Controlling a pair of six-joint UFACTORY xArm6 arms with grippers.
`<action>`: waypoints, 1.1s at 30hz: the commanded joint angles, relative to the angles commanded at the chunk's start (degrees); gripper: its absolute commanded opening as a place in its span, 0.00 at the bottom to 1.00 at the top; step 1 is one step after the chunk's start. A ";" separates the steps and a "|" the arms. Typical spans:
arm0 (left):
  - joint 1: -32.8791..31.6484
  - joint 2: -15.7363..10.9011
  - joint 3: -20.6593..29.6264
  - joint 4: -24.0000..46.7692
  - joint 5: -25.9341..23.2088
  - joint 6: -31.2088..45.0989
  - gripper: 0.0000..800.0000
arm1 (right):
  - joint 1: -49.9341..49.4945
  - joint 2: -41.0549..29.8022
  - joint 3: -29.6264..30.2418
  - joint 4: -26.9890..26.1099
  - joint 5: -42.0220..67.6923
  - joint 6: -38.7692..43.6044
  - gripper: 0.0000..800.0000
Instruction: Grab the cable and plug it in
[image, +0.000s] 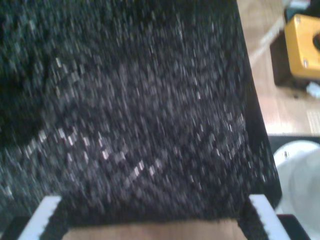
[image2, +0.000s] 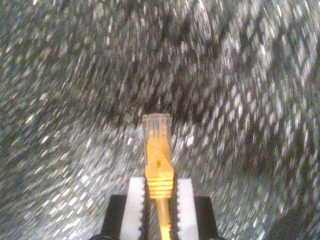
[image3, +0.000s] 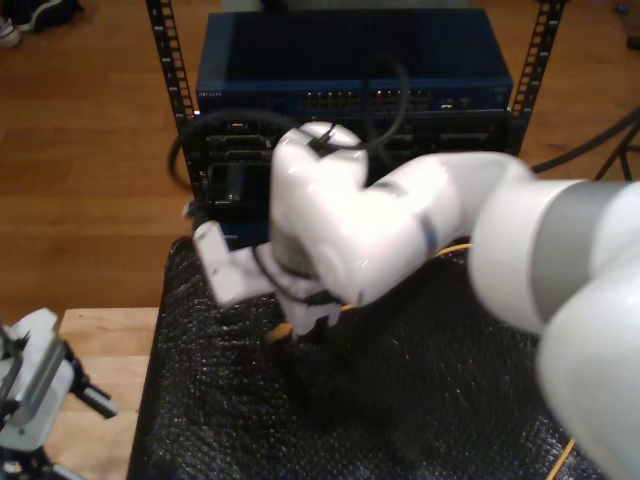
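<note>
Above the black bubble-wrap mat (image2: 60, 75), my second gripper (image2: 160, 200) pinches the cable (image2: 159, 170) behind its plug (image2: 156, 126) (pointing to 12 o'clock), so keep it straight toward the blue switch (image3: 355, 75); my first gripper (image: 150, 220) is spread.

Mat in front of the rack

The bubble-wrap mat (image3: 400, 400) covers the table (image3: 100, 350). The equipment rack (image3: 350, 90) stands behind the mat's far edge.

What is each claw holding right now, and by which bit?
My second claw pinches the yellow-orange cable by the ribbed boot just behind its clear plug, which points forward. My first claw is open, holding nothing.
</note>
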 joint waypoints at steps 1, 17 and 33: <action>-1.23 -0.09 -0.26 -0.62 0.09 -0.97 1.00 | -0.79 -0.97 0.44 0.53 0.62 0.00 0.01; -21.63 1.23 -7.47 -15.21 -0.53 -16.00 1.00 | -12.22 -16.79 4.04 6.59 12.04 0.00 0.01; -35.78 8.79 -13.63 -32.18 -7.30 -16.97 1.00 | -21.10 -24.35 6.24 13.01 16.44 0.00 0.01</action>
